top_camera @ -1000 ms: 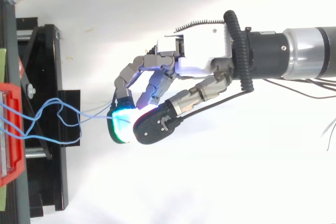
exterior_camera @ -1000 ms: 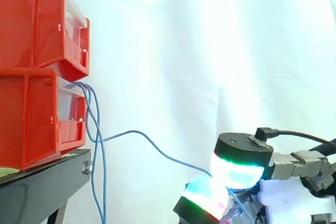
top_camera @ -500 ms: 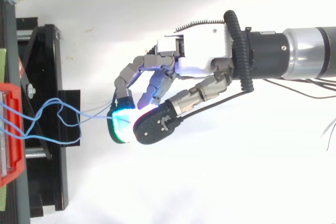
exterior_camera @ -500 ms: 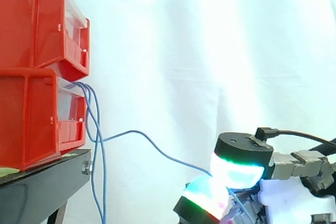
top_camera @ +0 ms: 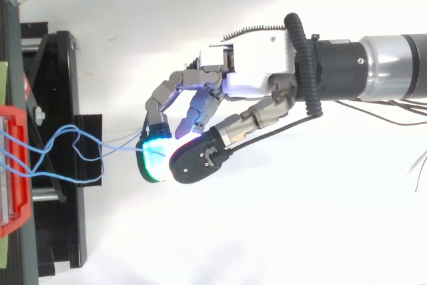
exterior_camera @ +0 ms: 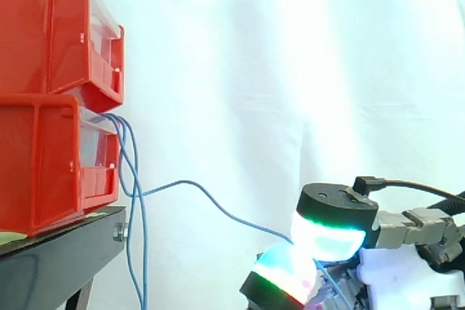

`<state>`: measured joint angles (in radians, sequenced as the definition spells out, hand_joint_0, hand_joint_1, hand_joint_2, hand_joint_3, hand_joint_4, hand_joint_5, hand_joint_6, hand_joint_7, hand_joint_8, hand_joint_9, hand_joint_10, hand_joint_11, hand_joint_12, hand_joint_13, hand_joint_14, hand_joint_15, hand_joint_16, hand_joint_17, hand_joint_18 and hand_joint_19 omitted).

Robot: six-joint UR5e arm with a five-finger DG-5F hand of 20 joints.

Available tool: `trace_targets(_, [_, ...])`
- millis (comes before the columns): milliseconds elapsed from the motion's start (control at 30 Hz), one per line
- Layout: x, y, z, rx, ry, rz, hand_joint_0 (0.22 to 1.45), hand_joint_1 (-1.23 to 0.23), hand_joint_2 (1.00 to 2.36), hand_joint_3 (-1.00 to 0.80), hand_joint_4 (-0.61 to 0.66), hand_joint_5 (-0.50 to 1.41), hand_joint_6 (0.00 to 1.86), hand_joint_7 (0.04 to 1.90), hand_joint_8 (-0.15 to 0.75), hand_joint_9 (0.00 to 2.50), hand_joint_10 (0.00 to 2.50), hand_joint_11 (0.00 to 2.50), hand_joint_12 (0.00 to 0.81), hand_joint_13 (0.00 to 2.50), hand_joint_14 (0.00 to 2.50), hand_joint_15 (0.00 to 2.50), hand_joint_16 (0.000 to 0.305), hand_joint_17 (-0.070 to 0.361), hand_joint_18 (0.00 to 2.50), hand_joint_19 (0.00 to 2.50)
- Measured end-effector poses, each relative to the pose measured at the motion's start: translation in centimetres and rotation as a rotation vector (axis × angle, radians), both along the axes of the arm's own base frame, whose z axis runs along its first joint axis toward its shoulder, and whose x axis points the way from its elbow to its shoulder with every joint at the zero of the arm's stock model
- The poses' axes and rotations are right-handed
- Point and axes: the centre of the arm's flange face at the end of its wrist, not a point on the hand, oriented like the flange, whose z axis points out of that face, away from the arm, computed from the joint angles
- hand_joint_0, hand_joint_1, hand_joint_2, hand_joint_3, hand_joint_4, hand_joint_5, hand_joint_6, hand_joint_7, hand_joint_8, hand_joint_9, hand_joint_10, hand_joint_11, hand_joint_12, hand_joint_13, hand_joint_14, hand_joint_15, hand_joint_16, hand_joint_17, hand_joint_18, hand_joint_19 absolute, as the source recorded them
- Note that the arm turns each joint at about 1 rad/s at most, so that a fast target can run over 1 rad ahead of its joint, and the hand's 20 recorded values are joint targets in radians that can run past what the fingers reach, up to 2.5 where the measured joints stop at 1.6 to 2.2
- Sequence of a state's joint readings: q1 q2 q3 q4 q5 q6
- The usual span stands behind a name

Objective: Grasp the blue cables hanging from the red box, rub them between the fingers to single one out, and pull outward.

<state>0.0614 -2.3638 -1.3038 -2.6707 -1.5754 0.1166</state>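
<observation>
Several thin blue cables [exterior_camera: 134, 201] hang from the front of the lower red box [exterior_camera: 51, 161], which sits under a second red box [exterior_camera: 54, 30]. One blue cable [exterior_camera: 218, 208] runs out to the right from the bundle, sagging down to my hand [top_camera: 250, 75]. The hand is low at the right in the side view, its glowing fingertips [exterior_camera: 327, 241] pinched together on that cable. From above, the cable [top_camera: 117, 141] stretches from the box edge to the cyan-green pad [top_camera: 153, 158], thumb and finger closed on it.
The boxes stand on a black stand [exterior_camera: 58, 259] whose frame [top_camera: 57, 151] lies at the left from above. A white curtain fills the background. Open space lies between the stand and the hand.
</observation>
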Motion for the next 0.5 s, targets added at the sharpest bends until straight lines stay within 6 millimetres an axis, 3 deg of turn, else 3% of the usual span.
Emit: trace_targets(500, [0.00, 0.00, 0.00, 0.000, 0.000, 0.000, 0.62, -0.84, 1.00, -0.01, 0.00, -0.10, 0.92, 1.08, 0.325, 1.03, 0.02, 0.51, 0.389, 0.97, 0.02, 0.59, 0.053, 0.119, 0.82, 0.56])
